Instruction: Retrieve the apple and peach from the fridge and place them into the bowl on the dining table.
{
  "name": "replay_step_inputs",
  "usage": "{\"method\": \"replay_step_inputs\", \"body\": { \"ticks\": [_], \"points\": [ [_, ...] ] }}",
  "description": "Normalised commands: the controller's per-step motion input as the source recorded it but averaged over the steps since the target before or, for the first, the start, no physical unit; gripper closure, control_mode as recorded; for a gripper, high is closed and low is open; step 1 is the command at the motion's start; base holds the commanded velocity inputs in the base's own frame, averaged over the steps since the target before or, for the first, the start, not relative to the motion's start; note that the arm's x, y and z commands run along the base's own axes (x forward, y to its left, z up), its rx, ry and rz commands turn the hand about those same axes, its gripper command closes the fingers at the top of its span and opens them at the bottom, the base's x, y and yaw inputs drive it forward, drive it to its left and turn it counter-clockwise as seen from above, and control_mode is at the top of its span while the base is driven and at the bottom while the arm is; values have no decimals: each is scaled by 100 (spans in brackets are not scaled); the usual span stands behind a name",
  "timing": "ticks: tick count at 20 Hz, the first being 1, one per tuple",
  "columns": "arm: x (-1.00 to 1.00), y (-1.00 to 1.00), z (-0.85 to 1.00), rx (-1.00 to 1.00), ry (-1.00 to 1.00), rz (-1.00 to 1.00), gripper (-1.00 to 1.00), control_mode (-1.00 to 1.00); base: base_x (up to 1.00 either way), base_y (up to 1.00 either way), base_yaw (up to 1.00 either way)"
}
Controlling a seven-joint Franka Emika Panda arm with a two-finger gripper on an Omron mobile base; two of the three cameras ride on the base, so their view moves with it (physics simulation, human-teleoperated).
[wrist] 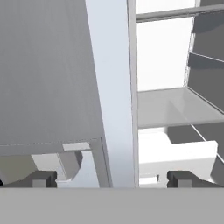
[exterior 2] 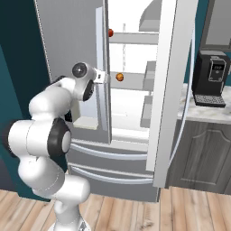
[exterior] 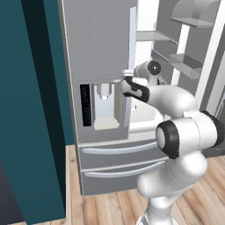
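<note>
The white arm is seen nearest, rising from the wooden floor and bent forward toward the fridge. At its end the pincer is held level at the pale handle of the closed left door, at the height of the water dispenser panel. In the hand view its two dark fingertips are set wide apart, one on each side of the handle, and nothing is gripped between them. Neither tip touches the handle.

Below, the two lower drawers of the fridge are shut. The right door is swung open, and the white interior with its shelves is exposed. The peach is seen on the middle shelf, about midway back and just beyond the pincer. The apple is seen on the shelf above, close to the edge of the closed left door.

To the right of the fridge, a black coffee machine is placed on a marble-topped grey cabinet.
</note>
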Motion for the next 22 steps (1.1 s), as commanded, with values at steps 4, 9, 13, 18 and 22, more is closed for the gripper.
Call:
{"method": "replay_step_inputs", "body": {
  "ticks": [4, 9, 13, 18, 22],
  "points": [
    [46, -16, -5, 0, 0, 0, -100, -100, 0, 0, 0],
    [45, -26, 0, 0, 0, 0, -100, -100, 0, 0, 0],
    [51, -3, 0, 0, 0, 0, -100, -100, 0, 0, 0],
    [55, 0, 0, 0, 0, 0, -100, -100, 0, 0, 0],
    [62, 0, -1, 0, 1, 0, -100, -100, 0, 0, 0]
  ]
}}
